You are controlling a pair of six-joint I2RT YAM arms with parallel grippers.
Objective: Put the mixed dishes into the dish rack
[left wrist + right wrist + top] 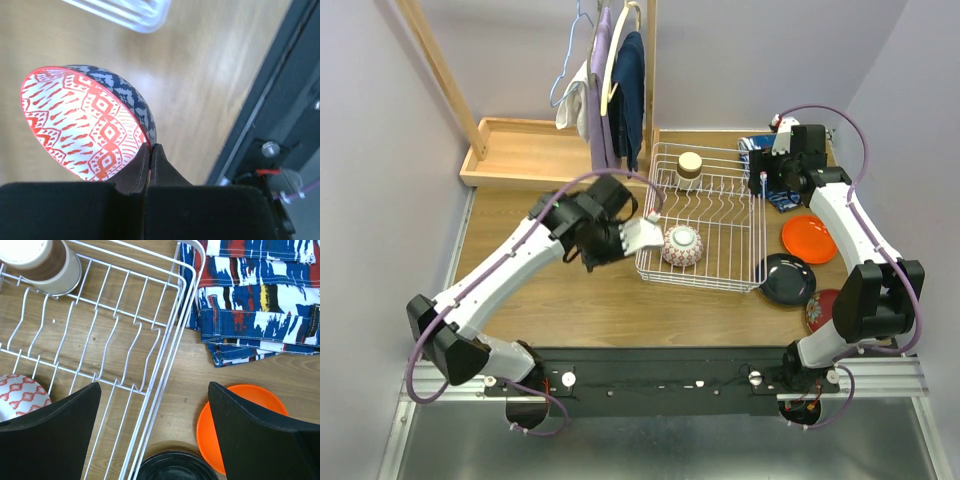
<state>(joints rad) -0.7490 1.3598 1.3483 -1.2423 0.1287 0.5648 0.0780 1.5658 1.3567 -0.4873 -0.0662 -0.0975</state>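
White wire is forming the dish rack (700,281), which is sitting mid-table on the wooden table (570,300). Your left gripper (150,151) is reaching in from the rack's left side, and its jaws are clenching the rim of the red-white patterned bowl (82,127). The left wrist view is showing the fingers pressed together on that rim and the bowl tipped on edge, red on white inside and dark blue on its outer wall. From above, the bowl is hidden under your left gripper, left of the rack. The tan-brown cylindrical cup (690,165) is standing on end inside the rack at its far side. Your right gripper (155,437) is hovering over the rack's right rim with its jaws spread wide and nothing between them.

Right of the rack, three plates are lying flat on the table in a row running toward you. The orange plate (808,238) is lying farthest. The glossy black plate (787,279) is lying just beside the rack's near right corner. The dark red plate (817,311) is lying nearest, partly hidden by your right arm. The blue-red patterned cloth (260,290) is lying folded just beyond the orange plate. A shallow wooden tray (520,155) is sitting at the table's far left.
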